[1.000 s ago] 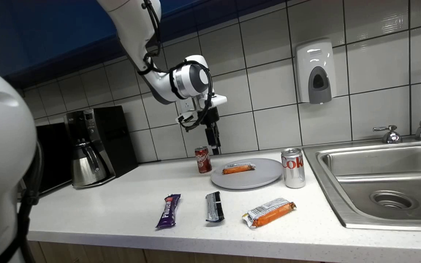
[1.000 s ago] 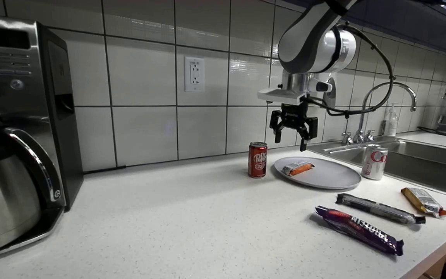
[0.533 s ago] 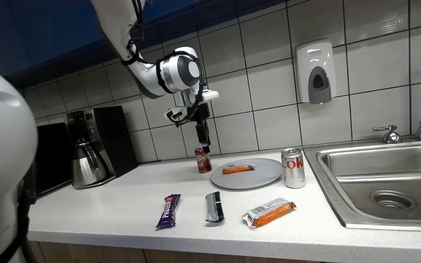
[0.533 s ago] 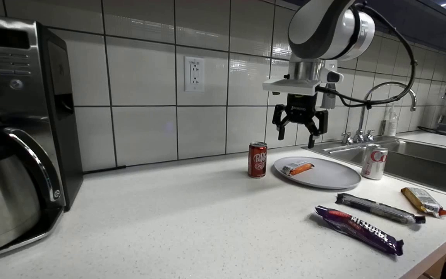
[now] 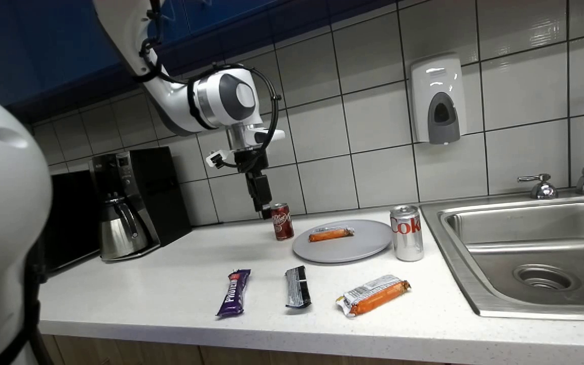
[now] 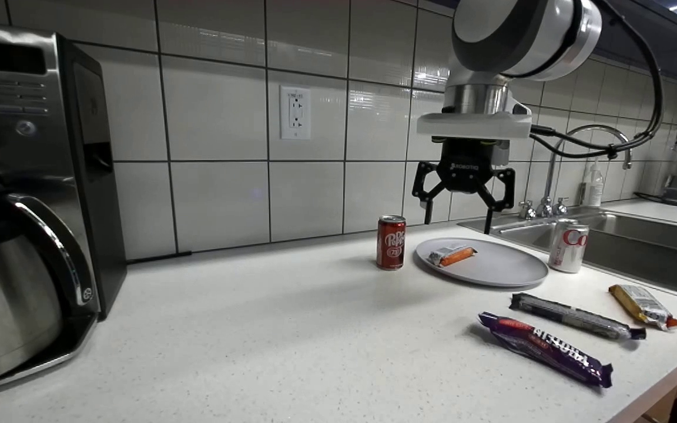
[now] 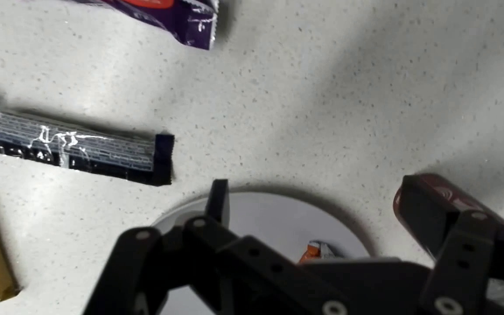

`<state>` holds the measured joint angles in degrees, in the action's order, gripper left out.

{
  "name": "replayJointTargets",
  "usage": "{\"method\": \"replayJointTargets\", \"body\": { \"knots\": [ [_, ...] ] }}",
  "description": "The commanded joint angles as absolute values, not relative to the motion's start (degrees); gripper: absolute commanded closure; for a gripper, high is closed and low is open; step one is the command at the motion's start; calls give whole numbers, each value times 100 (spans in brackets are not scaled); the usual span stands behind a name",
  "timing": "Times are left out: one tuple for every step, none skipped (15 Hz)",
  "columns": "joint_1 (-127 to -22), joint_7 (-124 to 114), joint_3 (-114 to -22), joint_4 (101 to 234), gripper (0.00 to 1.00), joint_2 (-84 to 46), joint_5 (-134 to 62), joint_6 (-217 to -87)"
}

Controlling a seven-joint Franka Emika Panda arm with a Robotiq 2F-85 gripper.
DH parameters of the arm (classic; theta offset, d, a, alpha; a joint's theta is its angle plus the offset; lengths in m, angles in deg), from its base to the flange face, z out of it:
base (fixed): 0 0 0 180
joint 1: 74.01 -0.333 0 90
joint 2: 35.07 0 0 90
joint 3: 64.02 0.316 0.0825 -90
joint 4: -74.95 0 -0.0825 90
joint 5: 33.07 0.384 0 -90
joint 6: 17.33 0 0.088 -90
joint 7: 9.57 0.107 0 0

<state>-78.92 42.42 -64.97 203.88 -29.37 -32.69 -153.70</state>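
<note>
A speckled white countertop (image 6: pixel 227 329) runs along a tiled wall (image 6: pixel 306 194). Toward its front edge lies a purple protein bar (image 5: pixel 233 293); a grey plate (image 6: pixel 509 264) carries an orange-wrapped bar (image 6: pixel 459 255). My gripper (image 6: pixel 458 227) hangs above, jaws spread wide, near the red Dr Pepper can (image 6: pixel 391 242), upright toward the countertop's back edge.

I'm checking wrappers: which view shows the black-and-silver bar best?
The wrist view. The black-and-silver bar looks largest there, seen from above with its pale panel showing, though one end meets the picture's edge. Both exterior views show it whole, but smaller and at a slant.
</note>
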Motion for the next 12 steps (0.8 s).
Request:
{"method": "replayJointTargets", "body": {
  "knots": [
    [-7828, 3056, -6300, 20815, 0, -3425, -2927, -15052],
    [-7832, 2768, -6275, 20882, 0, -3481, -2882, -14943],
    [-7840, 2517, -6256, 20925, 0, -3526, -2890, -14788],
    [-7845, 2266, -6236, 20994, 0, -3572, -2904, -14665],
    [-7849, 2048, -6220, 21030, 0, -3609, -2941, -14521],
    [-7849, 1820, -6207, 21079, 0, -3658, -2972, -14387],
    [-7846, 1644, -6200, 21116, 0, -3692, -3018, -14270],
    [-7843, 1529, -6197, 21154, 0, -3712, -3109, -14180],
    [-7837, 1466, -6197, 21181, 0, -3731, -3196, -14116],
    [-7830, 1458, -6200, 21217, 0, -3738, -3312, -14103],
    [-7828, 1648, -6197, 21043, 0, -3497, -3144, -14265],
    [-7827, 1611, -6196, 21078, 0, -3514, -3199, -14247]
  ]
}}
